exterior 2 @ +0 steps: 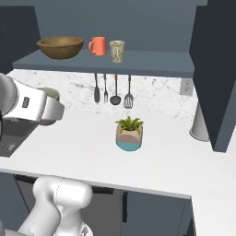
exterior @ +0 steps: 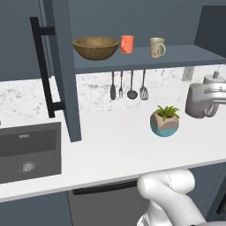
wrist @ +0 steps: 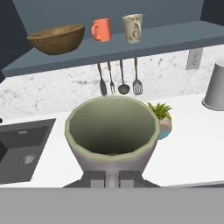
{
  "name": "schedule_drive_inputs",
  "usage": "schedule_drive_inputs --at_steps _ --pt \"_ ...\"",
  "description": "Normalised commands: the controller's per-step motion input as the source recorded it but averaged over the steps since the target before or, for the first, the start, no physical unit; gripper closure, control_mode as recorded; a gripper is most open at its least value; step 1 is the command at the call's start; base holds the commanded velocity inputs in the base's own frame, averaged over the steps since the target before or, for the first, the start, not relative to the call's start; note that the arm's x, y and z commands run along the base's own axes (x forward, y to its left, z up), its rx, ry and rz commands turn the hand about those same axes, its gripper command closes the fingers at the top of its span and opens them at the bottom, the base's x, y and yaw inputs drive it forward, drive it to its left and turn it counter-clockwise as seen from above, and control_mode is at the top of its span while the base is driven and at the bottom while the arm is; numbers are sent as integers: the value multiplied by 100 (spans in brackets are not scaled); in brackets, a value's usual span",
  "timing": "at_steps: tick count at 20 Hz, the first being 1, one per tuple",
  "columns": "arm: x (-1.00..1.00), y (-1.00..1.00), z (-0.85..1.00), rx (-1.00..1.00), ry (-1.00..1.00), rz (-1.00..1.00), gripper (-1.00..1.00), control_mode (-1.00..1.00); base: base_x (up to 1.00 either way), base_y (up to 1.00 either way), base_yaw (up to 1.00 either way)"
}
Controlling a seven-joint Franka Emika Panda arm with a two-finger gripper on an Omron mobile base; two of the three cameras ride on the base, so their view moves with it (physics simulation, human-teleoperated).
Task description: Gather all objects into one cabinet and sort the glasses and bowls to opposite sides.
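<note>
1. Hand view shows the gripper (wrist: 112,177) clamped on the lower body of the grey-brown mug (wrist: 112,131), mouth facing the camera, interior hollow and visibly empty.
2. Governing relation: the cabinet shelf (wrist: 175,41) lies above and ahead of the held mug, beyond the white counter (wrist: 192,144). Judged, the mug must rise and travel forward to reach it.
3. Shelf contents, from the door side: wooden bowl (exterior: 96,47), orange cup (exterior: 127,44), beige mug (exterior: 157,47). Bowl and cups stand apart, none touching.
4. Free shelf surface lies past the beige mug, away from the bowl; that end appears the proper side for the held mug.
5. Left base view places the arm's hand (exterior: 205,99) at the right edge, over the counter, below shelf level.
6. Cabinet door (exterior: 66,70) stands open, bar handle (exterior: 43,66) facing outward.
7. Potted plant (exterior 2: 129,132) sits on the counter under the shelf; utensils (exterior 2: 113,90) hang on the wall beneath it.
</note>
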Motion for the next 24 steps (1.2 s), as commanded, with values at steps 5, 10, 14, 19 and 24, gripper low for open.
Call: schedule_drive_inputs --at_steps 5,10,14,19,24 --pt "36 -36 52 0 0 0 100 -100 0 0 0" --pt "32 -40 42 0 0 0 100 -100 0 0 0" --pt "28 -42 21 0 -5 0 100 -100 0 0 0" --pt "40 -50 1 0 -8 0 100 -100 0 0 0" --pt "71 -37 0 0 -10 -2 100 -100 0 0 0"
